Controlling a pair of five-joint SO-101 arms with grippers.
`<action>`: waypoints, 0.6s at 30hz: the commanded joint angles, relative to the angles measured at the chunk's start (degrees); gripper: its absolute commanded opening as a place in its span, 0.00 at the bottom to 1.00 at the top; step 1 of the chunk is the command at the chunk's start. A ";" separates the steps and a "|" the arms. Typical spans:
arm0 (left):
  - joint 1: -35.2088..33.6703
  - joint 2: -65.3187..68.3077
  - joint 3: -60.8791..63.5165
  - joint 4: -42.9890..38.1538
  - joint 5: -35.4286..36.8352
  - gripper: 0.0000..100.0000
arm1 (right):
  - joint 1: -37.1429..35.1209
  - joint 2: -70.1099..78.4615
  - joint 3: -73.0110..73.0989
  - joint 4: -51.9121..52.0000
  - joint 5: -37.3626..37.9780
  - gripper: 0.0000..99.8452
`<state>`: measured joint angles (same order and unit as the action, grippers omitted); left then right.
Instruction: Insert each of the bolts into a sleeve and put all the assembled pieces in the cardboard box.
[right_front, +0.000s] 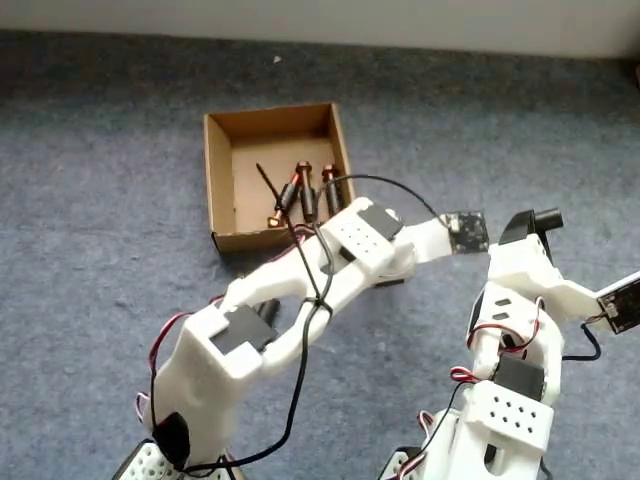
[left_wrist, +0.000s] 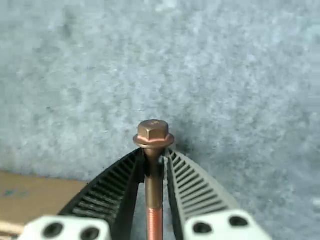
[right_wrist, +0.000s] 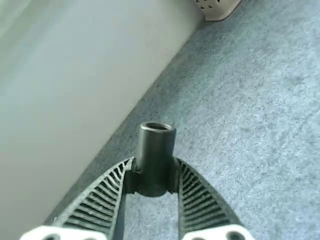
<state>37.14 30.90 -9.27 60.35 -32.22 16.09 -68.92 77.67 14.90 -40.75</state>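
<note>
Left wrist view: left fingers (left_wrist: 114, 187) pinch bolt (left_wrist: 154, 195), its shank cut off; right fingers (right_wrist: 200, 200) grip sleeve (right_wrist: 155, 157).

Copper bolt (left_wrist: 154, 150), dark grey sleeve (right_wrist: 156, 155), blue-grey carpet (right_front: 100, 200)

bolt (left_wrist: 153, 136): coppery metal, smooth; sleeve (right_wrist: 156, 155): dark matt metal; carpet (left_wrist: 225, 60): fuzzy cloth

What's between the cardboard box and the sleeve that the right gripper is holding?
In the high view, the left arm's wrist and its camera board sit between the cardboard box and the sleeve; otherwise just carpet.
</note>
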 joint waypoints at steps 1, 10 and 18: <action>-3.56 -9.27 -1.10 0.88 5.80 0.01 | 0.66 -1.19 -1.01 -1.19 0.18 0.00; -4.62 -29.93 8.22 4.22 15.30 0.01 | -2.51 -1.19 -0.84 -1.01 5.98 0.00; -11.03 -62.81 34.95 -5.45 21.54 0.01 | -17.54 -1.19 -0.75 1.36 16.79 0.00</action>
<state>30.99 -13.67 14.11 60.35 -13.67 2.37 -68.92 77.67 14.99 -27.21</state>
